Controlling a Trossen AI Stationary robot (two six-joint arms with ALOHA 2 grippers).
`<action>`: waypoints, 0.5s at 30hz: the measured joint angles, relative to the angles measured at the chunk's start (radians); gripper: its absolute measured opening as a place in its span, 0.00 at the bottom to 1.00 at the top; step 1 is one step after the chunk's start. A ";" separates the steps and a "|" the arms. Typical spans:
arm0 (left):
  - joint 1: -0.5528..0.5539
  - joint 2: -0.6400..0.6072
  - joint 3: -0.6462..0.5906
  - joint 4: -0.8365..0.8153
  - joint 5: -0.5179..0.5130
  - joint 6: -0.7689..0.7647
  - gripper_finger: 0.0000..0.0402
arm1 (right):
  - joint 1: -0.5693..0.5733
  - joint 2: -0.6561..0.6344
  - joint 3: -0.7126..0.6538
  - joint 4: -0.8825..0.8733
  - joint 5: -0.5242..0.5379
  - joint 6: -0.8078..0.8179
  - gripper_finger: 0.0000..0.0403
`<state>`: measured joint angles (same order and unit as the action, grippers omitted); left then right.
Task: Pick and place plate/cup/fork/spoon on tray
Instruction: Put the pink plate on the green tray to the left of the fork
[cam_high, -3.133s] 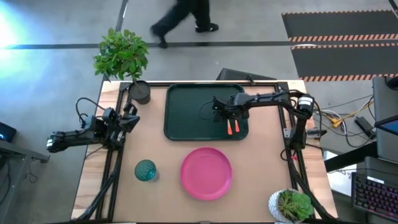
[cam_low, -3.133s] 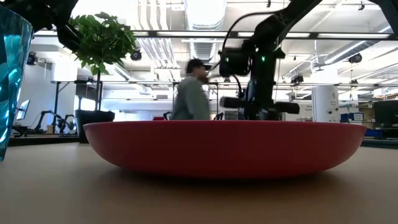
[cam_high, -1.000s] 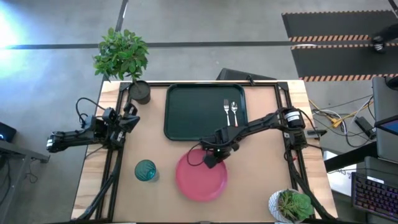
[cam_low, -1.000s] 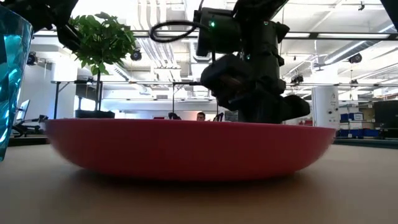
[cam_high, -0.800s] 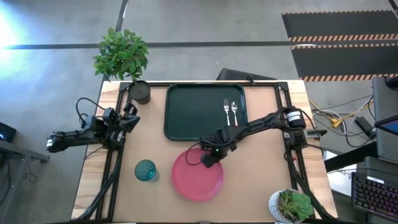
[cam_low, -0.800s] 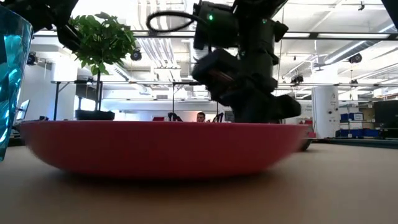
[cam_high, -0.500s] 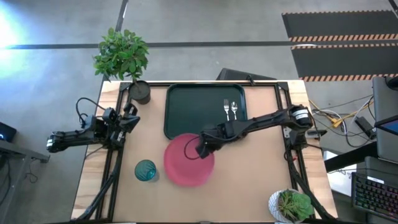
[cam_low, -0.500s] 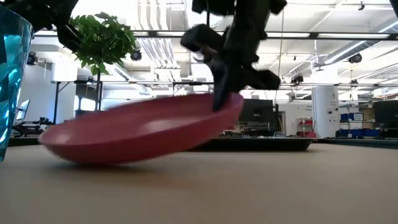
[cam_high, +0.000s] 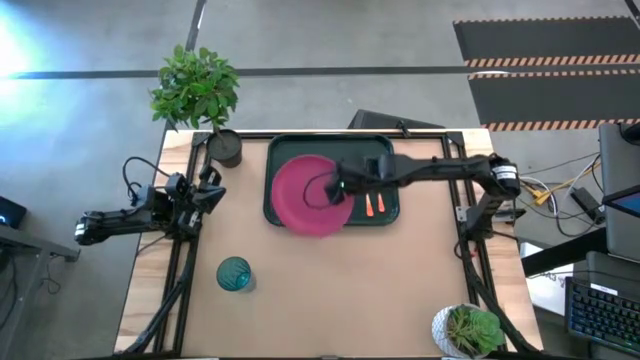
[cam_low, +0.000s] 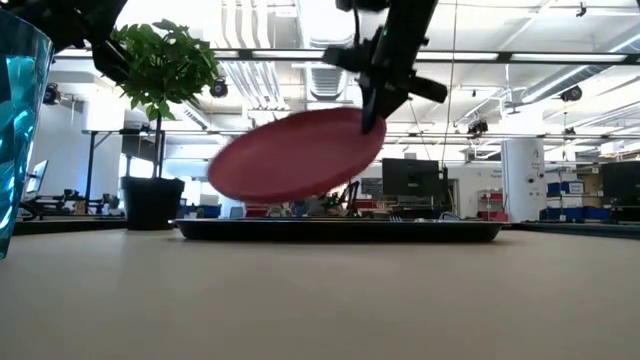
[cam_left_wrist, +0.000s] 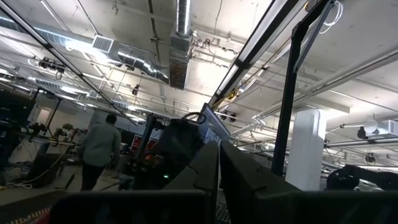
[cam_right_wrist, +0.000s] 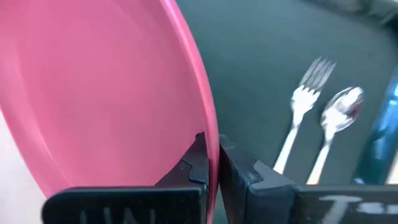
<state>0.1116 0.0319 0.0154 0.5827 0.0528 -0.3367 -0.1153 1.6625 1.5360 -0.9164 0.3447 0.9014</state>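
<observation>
The right end effector (cam_high: 338, 187) gripped the plate (cam_high: 310, 195) by its rim, tilted above the tray (cam_high: 285, 148). The left end effector (cam_high: 210, 190) waited at the surface's left edge, closed.

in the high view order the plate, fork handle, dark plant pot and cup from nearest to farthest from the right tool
1. The plate: pinched at its rim by the right tool, over the tray.
2. The fork handle: on the tray, just to the tool's right.
3. The dark plant pot: at the table's far left corner.
4. The cup: on the table, near left.
</observation>
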 joint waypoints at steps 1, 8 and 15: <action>0.000 0.000 0.000 0.000 0.000 0.000 0.00 | -0.021 0.005 0.000 0.001 0.000 -0.018 0.02; 0.000 0.000 -0.001 0.000 0.000 0.000 0.00 | -0.145 0.037 -0.002 -0.008 -0.051 -0.091 0.02; 0.000 0.000 -0.001 -0.001 0.000 0.002 0.00 | -0.212 0.093 -0.007 -0.017 -0.109 -0.121 0.02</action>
<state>0.1120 0.0322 0.0143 0.5819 0.0528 -0.3347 -0.3271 1.7553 1.5288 -0.9337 0.2358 0.7805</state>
